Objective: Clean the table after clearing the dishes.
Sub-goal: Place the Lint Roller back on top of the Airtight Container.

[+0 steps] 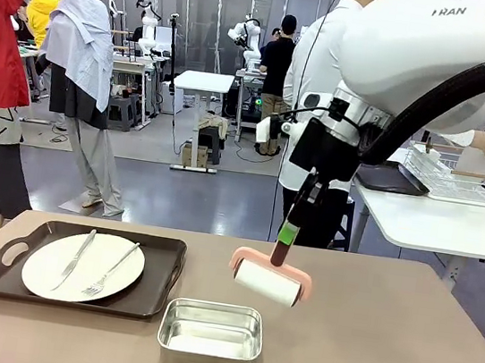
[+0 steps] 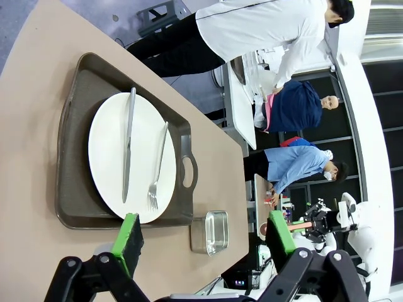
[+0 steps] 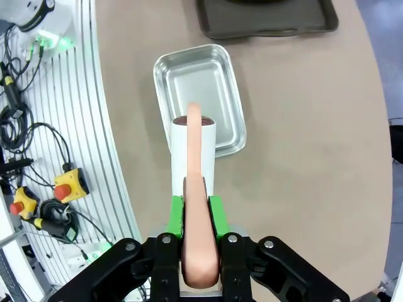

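- While the right gripper (image 3: 195, 211) is clamping the lint roller (image 1: 270, 282) above the table (image 1: 382, 346), its head is hanging near the steel pan (image 1: 210, 335), risking collision on descent.
- Left gripper (image 2: 203, 231) is hovering wide open; the plate (image 1: 83, 267) and tray (image 1: 162, 270) are blocking the table's left side.

- We see bright, even light from overhead; the steel pan (image 1: 209, 335) throws only a soft shadow on the table (image 1: 382, 346).
- Both wrist views bow at their edges.
- The far background looks slightly soft, possibly blur.
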### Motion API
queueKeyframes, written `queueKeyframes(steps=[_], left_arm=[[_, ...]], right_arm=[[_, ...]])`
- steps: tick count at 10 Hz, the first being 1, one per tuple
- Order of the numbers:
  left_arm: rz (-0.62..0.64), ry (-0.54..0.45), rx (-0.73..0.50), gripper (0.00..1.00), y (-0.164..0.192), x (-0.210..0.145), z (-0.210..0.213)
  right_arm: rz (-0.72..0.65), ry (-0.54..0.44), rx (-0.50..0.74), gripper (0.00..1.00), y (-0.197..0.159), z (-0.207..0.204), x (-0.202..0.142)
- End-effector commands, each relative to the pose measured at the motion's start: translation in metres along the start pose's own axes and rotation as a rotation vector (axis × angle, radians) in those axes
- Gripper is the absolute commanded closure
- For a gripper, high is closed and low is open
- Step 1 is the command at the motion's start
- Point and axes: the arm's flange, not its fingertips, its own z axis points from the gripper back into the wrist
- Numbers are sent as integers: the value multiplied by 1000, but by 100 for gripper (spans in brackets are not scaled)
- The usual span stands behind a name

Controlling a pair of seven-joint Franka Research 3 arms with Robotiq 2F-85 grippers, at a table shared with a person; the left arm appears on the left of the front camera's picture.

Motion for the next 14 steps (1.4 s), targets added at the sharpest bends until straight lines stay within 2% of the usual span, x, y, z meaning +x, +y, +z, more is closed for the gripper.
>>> queueKeyframes(steps=[1,2,3,4,6,8,10,11,14], left_arm=[[-5,-3,-16,0,-1,1,3],[-5,-3,-16,0,-1,1,3],[-5,-3,-16,0,-1,1,3],[-5,-3,-16,0,-1,1,3],[-5,-3,-16,0,-1,1,3],[-5,-3,-16,0,-1,1,3],[-5,-3,-16,0,-1,1,3],[-5,-3,-16,0,-1,1,3],[-5,-3,-16,0,-1,1,3]], right_arm=[[-25,-27,5,79,0,5,-1],[0,0,0,79,0,0,0],[116,20,3,79,7,-4,18],[169,37,16,79,8,-14,39],[239,139,13,79,7,-48,82],[310,213,26,79,3,-85,110],[335,271,3,79,-14,-115,118],[338,243,28,79,-20,-126,117],[295,247,72,79,-33,-159,111]])
